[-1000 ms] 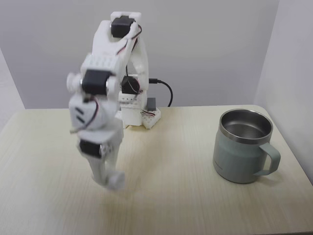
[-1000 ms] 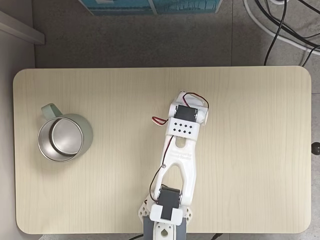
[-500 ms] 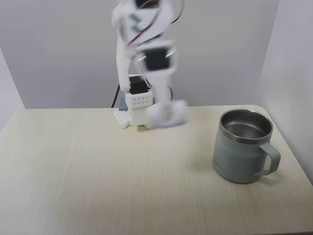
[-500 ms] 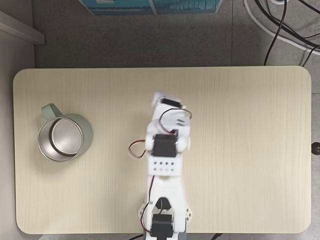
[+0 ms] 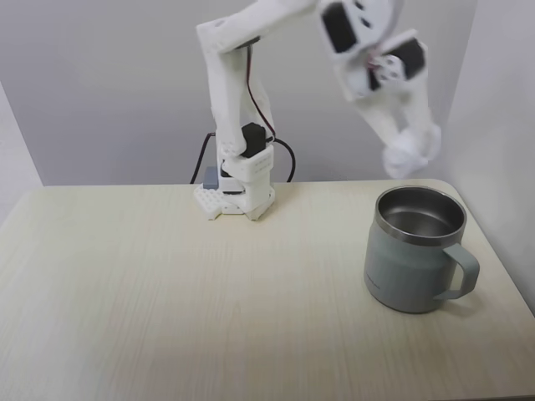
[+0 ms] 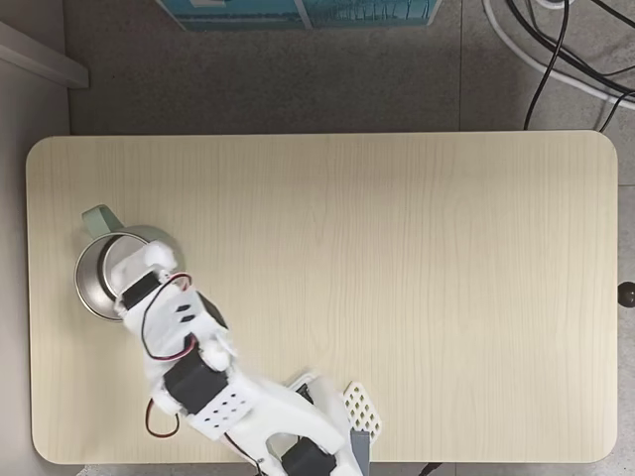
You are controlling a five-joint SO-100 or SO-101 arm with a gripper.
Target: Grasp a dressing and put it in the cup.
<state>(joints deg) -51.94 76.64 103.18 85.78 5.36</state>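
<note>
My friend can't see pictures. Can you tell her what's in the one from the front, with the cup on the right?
A white robot arm holds its gripper with a small white dressing just above a grey-green cup on a pale wooden table.

- One fixed view stands at the near edge of the bench [image 5: 167, 292], a little above it, looking slantingly down toward the far wall; the arm's base [image 5: 236, 196] is far, the cup [image 5: 415, 251] at right.
- The other fixed view looks straight down from high above, taking in the whole bench [image 6: 397, 248] and floor beyond.
- Both share bench, base [image 6: 327, 446] and cup [image 6: 99, 223], which here sits at left.
</note>
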